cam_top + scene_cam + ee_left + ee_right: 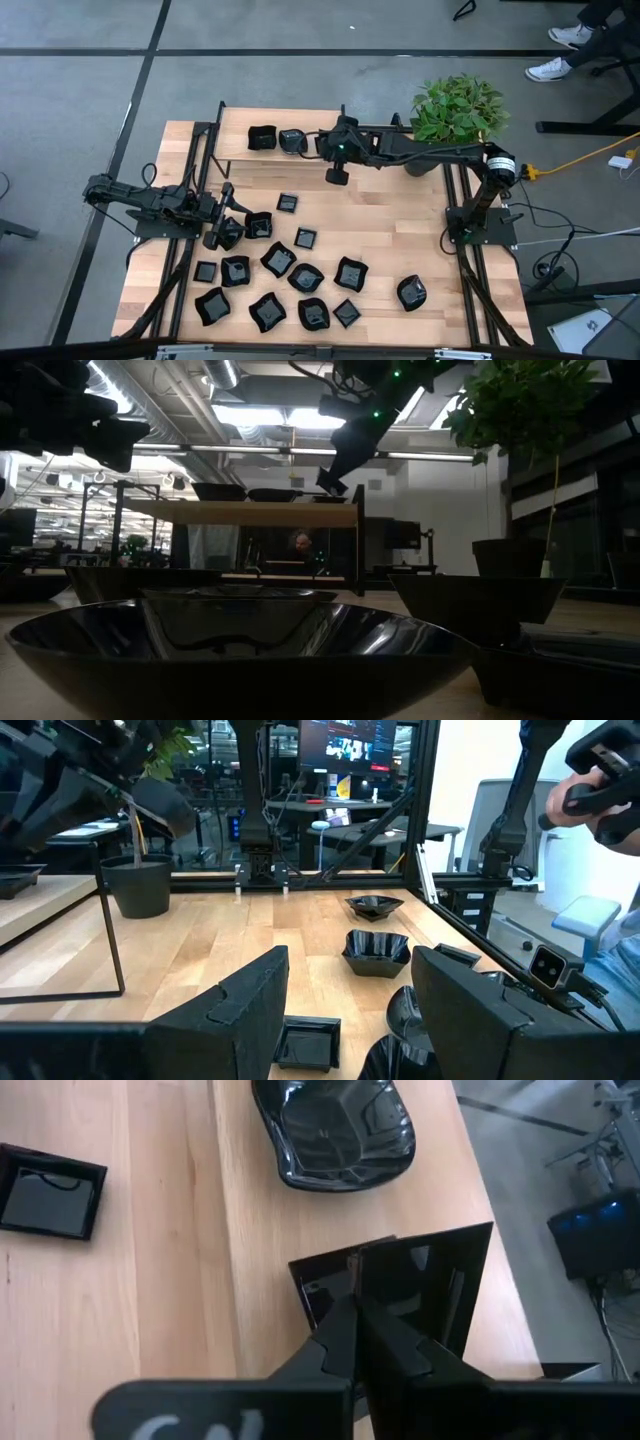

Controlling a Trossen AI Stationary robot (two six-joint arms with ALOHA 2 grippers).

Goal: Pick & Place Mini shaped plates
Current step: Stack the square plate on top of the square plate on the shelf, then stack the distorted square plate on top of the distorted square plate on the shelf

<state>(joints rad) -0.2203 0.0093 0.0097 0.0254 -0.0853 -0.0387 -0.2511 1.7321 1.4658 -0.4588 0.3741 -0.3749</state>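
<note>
Our right gripper [352, 1325] is clenched on the thin rim of a square black plate [420, 1295] above the far shelf [240, 150]. Our left gripper [222, 232] waits released over the plates [290, 275] scattered near us. They look glossy, stiff, light, breakable; rims suit pinching.

Glossy black mini plates [305, 278] lie scattered across the table's near half; two sit on the shelf.

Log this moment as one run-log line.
left gripper: open, above table plates | right gripper: shut on square plate, over shelf
</note>
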